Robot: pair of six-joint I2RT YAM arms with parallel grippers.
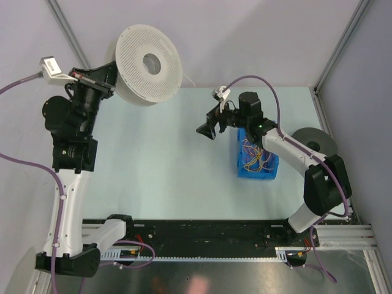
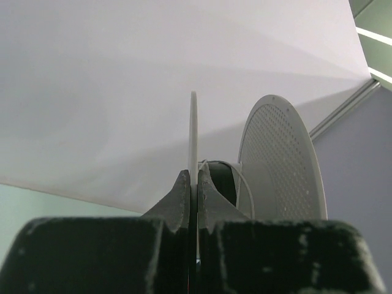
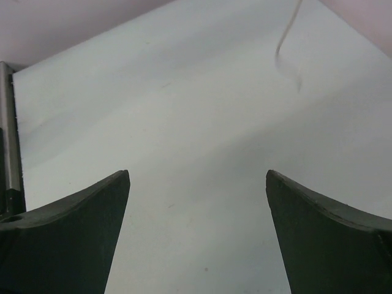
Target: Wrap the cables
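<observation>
So the whole thing comes down to where the cables [image 1: 257, 156] sit relative to our right hand [image 1: 207, 129]. They're a yellow-orange tangle piled in the blue bin [image 1: 241, 166], and in the top view that bin is at about 4 o'clock from the hand, tucked under the right forearm. The bin's long side runs roughly 12 to 6. The hand faces out toward 8 o'clock, away from the bin. Its wrist camera only sees bare table [image 1: 171, 159] plus a thin white strand [image 3: 288, 46] trailing at the far edge. That hand is spread wide with nothing in it. Our left hand [image 2: 193, 195] is way off at 10 o'clock, pinched tight on one thin flange of the white spool [image 1: 138, 43], which it holds up near the back wall. The right arm is clearly the nearer one to the cables. We reckon it goes on left toward the thin white strand hanging from the spool, to wrap it.
</observation>
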